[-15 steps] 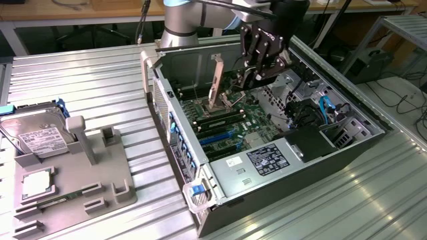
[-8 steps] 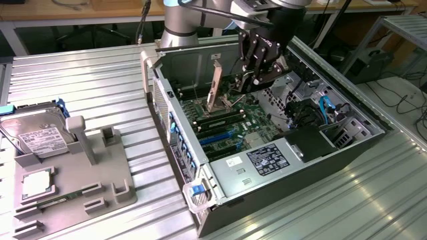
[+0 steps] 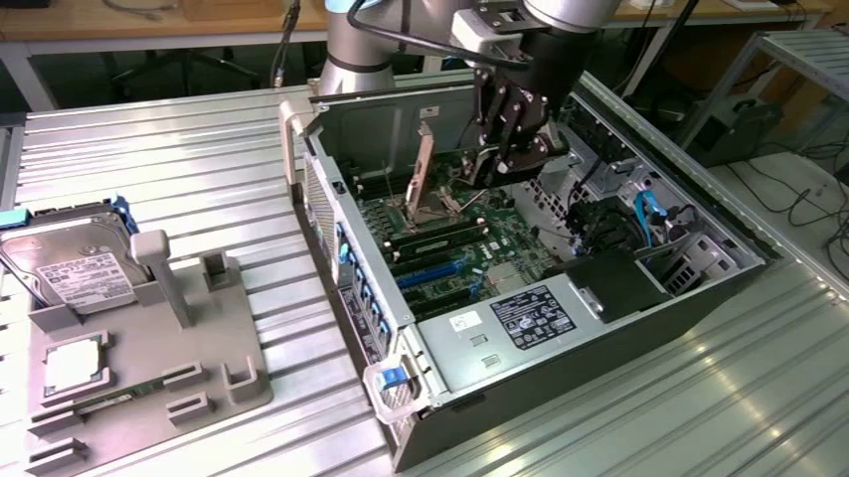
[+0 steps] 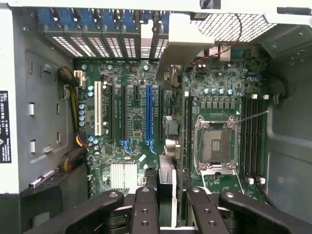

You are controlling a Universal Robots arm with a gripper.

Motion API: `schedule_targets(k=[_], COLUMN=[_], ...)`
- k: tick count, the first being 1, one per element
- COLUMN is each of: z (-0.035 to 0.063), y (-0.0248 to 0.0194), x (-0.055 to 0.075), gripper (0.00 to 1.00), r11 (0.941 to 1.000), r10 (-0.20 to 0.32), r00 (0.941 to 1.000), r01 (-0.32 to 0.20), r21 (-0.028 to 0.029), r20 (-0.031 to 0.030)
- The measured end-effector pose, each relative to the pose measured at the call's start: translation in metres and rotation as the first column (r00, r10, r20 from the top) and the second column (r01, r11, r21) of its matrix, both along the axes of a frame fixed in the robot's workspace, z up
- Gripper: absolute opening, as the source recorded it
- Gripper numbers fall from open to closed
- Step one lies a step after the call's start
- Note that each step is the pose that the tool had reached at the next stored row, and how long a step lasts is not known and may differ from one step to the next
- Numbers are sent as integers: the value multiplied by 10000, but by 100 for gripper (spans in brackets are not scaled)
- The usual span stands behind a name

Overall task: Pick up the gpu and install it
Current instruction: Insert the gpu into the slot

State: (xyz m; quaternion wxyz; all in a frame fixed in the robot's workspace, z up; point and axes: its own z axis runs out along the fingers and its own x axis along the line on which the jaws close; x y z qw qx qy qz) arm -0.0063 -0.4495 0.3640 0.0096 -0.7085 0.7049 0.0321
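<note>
My gripper [image 3: 511,159] hangs inside the open computer case [image 3: 531,318], above the motherboard [image 3: 458,248]. It is shut on the gpu [image 3: 494,171], a thin card held on edge. In the wrist view, the gpu [image 4: 169,170] runs edge-on from between my two black fingers [image 4: 145,209] out to its silver end bracket [image 4: 181,48] near the case's rear slot covers. The card hovers over the board between the blue expansion slot [image 4: 150,117] and the open processor socket [image 4: 214,144]. I cannot tell whether it touches a slot.
A grey parts fixture [image 3: 159,378] lies at the exterior view's left, holding a silver hard drive [image 3: 74,263] and a square chip [image 3: 74,363]. The case walls, a black power supply [image 3: 617,283] and blue cables [image 3: 650,214] surround the gripper. The table is ribbed metal [image 3: 173,169].
</note>
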Motion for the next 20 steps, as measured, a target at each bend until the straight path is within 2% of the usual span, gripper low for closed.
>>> schedule_targets(k=[1,4,8,10,14,17,20], z=[-7,-25,-34,-67,-149,-182,-227], y=[0,0,0,4,19,25,28], x=[-1,-1,-4,-4,-17,-56,-107], gripper=[27,27,27,27,27,27,27], r11=[10000,10000,10000,10000,10000,9999,9998], r10=[-4,-3,-2,-1,-2,0,0], r00=[10000,9998,9998,9998,9998,9998,9998], r01=[4,3,2,3,4,3,3], r21=[0,0,-13,-67,-78,-151,-199], r20=[29,175,183,180,181,181,181])
